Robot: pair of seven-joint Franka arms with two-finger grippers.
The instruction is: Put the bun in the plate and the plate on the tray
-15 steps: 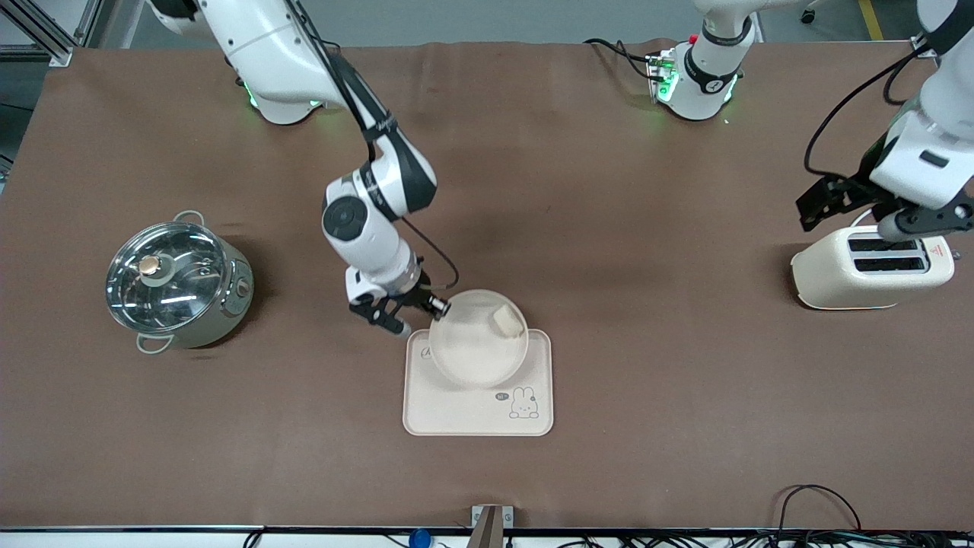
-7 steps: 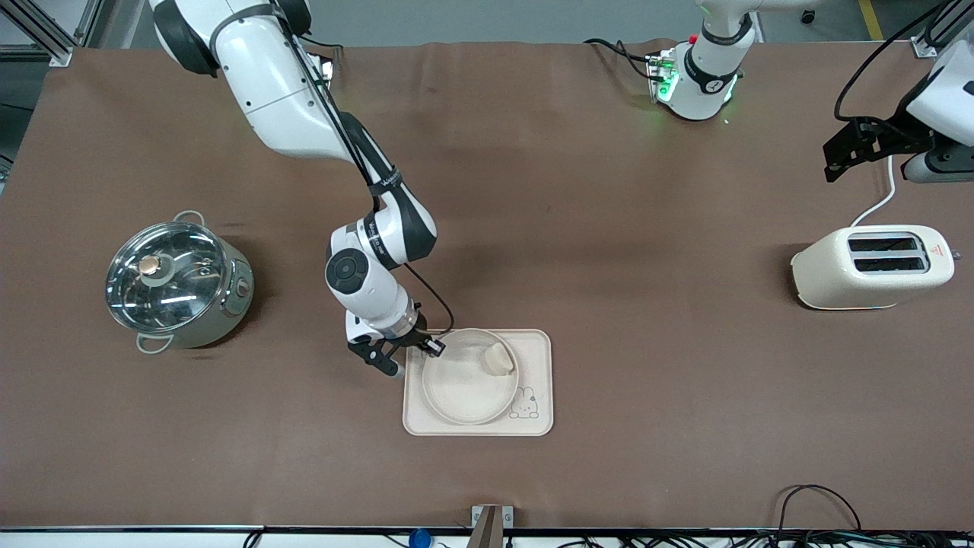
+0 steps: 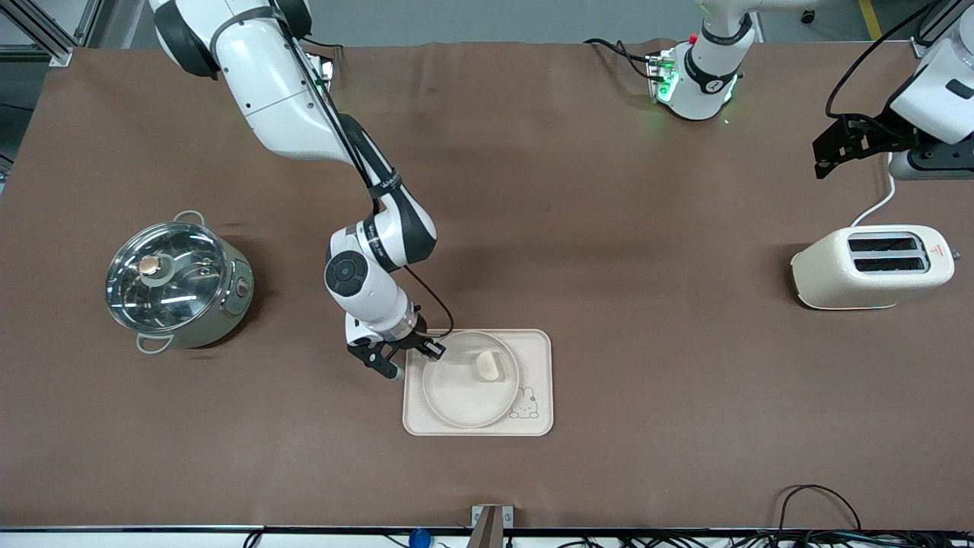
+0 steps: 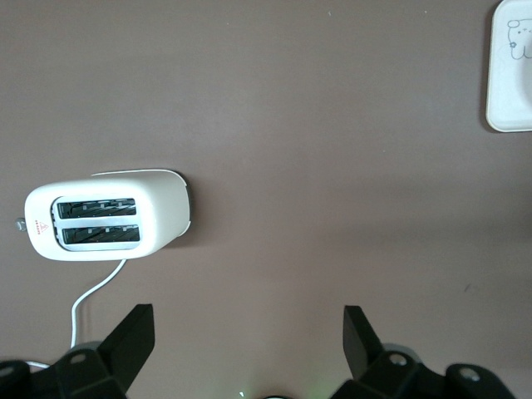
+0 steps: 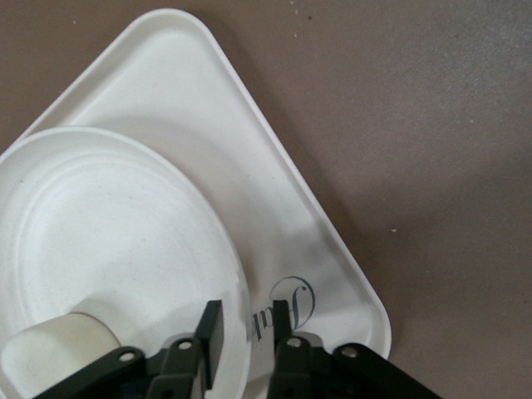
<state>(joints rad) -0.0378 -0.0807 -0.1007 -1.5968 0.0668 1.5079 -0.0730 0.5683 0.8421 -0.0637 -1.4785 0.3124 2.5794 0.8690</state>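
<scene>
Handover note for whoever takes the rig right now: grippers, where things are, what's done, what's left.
Right gripper: low at the tray's corner toward the right arm's end, jaws opening at the plate rim.
Left gripper: jaws open, holding nothing, waiting up over bare table near the toaster.
Bun lies in the plate. The plate sits within the tray; whether it fully rests there cannot be told.
Done: bun in plate, plate brought onto tray.
Left: finish opening the right jaws, lift clear.
</scene>
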